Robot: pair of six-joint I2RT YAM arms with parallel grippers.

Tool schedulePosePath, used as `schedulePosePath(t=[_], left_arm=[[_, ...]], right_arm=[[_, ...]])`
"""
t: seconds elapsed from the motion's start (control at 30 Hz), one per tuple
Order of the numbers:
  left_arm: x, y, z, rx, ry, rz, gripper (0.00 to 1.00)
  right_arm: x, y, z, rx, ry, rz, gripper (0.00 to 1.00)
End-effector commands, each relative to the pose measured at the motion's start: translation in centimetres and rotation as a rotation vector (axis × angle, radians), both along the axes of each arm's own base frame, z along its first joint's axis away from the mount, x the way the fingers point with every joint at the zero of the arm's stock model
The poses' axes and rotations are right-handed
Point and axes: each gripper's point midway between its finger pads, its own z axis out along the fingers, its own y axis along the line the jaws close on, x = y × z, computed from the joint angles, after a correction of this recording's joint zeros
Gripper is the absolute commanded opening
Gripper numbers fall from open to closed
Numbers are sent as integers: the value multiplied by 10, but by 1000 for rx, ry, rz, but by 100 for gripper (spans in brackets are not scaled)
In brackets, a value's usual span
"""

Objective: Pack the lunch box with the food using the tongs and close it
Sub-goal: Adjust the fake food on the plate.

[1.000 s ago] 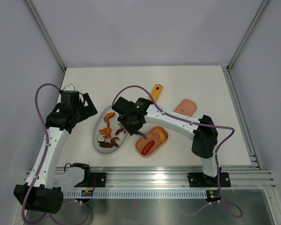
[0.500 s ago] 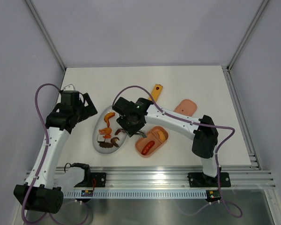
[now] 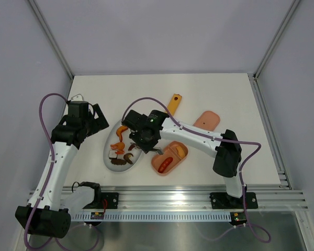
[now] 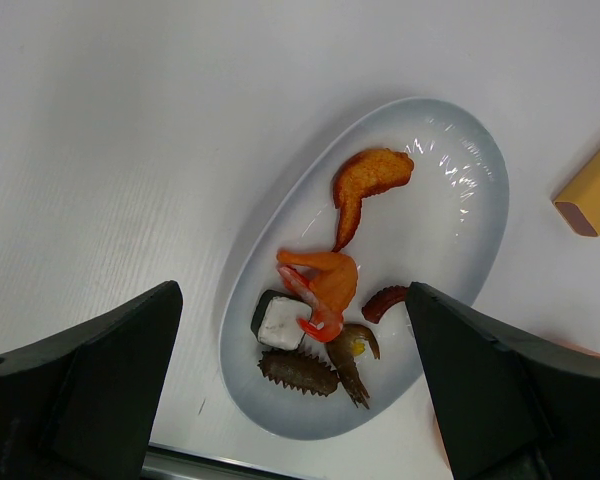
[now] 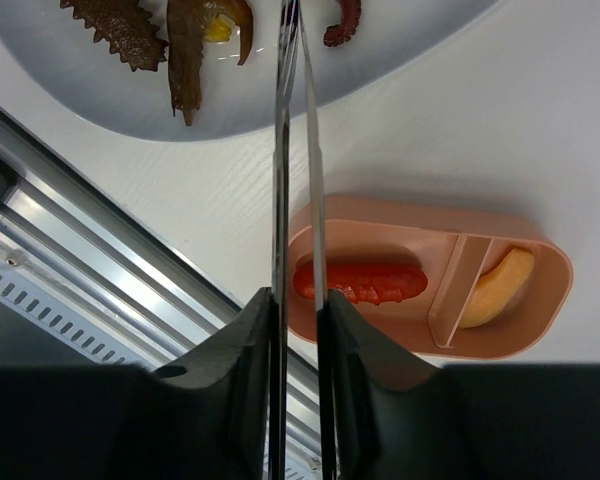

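The right end effector [image 5: 298, 310], pinching thin silvery metal tongs [image 5: 292, 150] nearly shut, hangs at the right edge of the white oval plate [image 5: 100, 90], I think for another pick. The salmon-pink plastic lunch box [image 5: 380, 340] waits near the counter's [image 3: 209, 94] front edge; the left end effector [image 3: 97, 119] gapes empty.

Bright, even overhead light; soft faint shadows on the table [image 3: 225, 94]. Top view is sharp. Left wrist: glare spots on the plate [image 4: 460, 190]. Right wrist: the right gripper [image 5: 298, 310] is dark and blurred up close, with a bright streak along the tongs [image 5: 282, 180].
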Motion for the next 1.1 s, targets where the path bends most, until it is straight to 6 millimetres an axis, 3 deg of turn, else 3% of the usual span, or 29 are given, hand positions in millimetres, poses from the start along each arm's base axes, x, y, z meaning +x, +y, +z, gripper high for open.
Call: schedulePosePath(t=[0.0,0.13,0.5,0.67,0.77,0.87,1.07], left_arm=[[9,3,16,5,-61,15,99],[9,3,16,5,-60,15,99],[7,6,16,14,-59,23,99],[6,7,15,18,-54,26,99],[5,7,16,22,-59,26,99],[5,8,17,24,-59,28,99],[4,7,15,19,-59,27,99]], right_arm=[[-8,10,5,33,12,46,30],[-7,12,-4,17,15,49,23],[-1,31,-20,30,18,67,22],[17,42,-22,41,-36,27,23],[27,46,-16,62,-45,-8,23],[22,51,-4,102,-32,17,23],[25,39,22,125,-90,10,23]])
